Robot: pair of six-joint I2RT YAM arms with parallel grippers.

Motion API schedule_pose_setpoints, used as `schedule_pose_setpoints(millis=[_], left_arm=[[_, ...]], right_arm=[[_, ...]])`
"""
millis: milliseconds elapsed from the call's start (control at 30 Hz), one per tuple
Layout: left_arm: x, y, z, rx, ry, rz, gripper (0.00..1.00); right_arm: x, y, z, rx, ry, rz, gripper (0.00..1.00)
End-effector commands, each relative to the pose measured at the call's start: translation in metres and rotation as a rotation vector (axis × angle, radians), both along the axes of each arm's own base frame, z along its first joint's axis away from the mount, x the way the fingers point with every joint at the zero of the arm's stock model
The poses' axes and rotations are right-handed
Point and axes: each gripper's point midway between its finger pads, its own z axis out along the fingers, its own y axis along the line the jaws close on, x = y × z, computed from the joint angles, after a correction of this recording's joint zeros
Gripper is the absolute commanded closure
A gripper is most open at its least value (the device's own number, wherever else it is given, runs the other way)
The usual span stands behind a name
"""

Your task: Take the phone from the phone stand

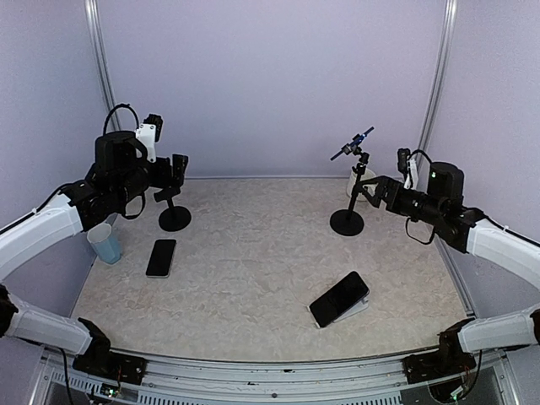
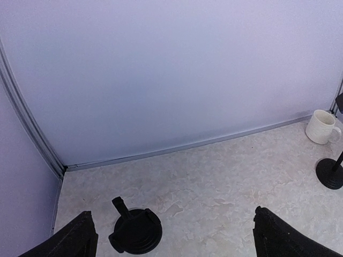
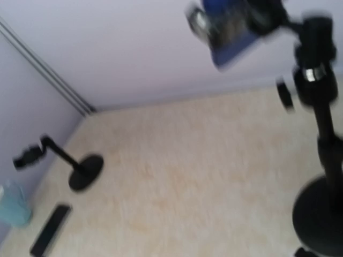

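Phone [image 1: 338, 298] sat propped and tilted on a low white stand [image 1: 363, 308] at the near right of the table [image 1: 253, 287], well apart from both arms. A second phone [image 1: 161, 257] lay flat at the left, near a blue cup [image 1: 105, 243]. It was on no stand, so I judged it not the target.

Left gripper [image 1: 175, 171] hung at the far left above a black round-based post [image 1: 175, 218]. Its wrist view showed the fingers [image 2: 77, 238] spread wide with nothing between them. Right gripper [image 1: 377, 192] hovered beside the taller black post [image 1: 347, 221], with a white mug [image 1: 361, 182] behind that post. The right wrist view was smeared and showed no fingers clearly, but that claw was released.

Judgement: the step in hand was the reach, with nothing grasped yet. The right arm looked the nearer one. To do it well, come down over the phone with the jaws wide and aligned across its short width. Pinch the long edges above the stand's lip. Lift along the slope of the lean rather than straight back, so the light stand does not drag or tip with it.
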Motion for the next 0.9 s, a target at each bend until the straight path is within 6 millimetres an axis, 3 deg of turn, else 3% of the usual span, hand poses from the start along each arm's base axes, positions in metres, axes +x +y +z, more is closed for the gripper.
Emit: schedule_pose_setpoints(millis=[0, 167, 333, 600, 867], left_arm=[[-0.002, -0.016, -0.011, -0.031, 0.041, -0.041, 0.01], [-0.014, -0.044, -0.035, -0.041, 0.123, -0.15, 0.01], [-0.03, -0.077, -0.057, -0.044, 0.167, -0.258, 0.01], [-0.046, -0.108, -0.08, -0.002, 0.212, -0.307, 0.01], [-0.056, -0.134, -0.101, 0.012, 0.24, -0.346, 0.01]], right_arm=[[-0.028, 0.008, -0.039, -0.06, 0.141, 0.127, 0.0], [-0.068, 0.009, -0.066, -0.051, 0.271, 0.202, 0.02], [-0.095, 0.011, -0.092, 0.0, 0.384, 0.248, 0.08], [-0.122, 0.008, -0.141, 0.019, 0.552, 0.264, 0.22], [-0.134, 0.011, -0.156, 0.076, 0.592, 0.289, 0.43]])
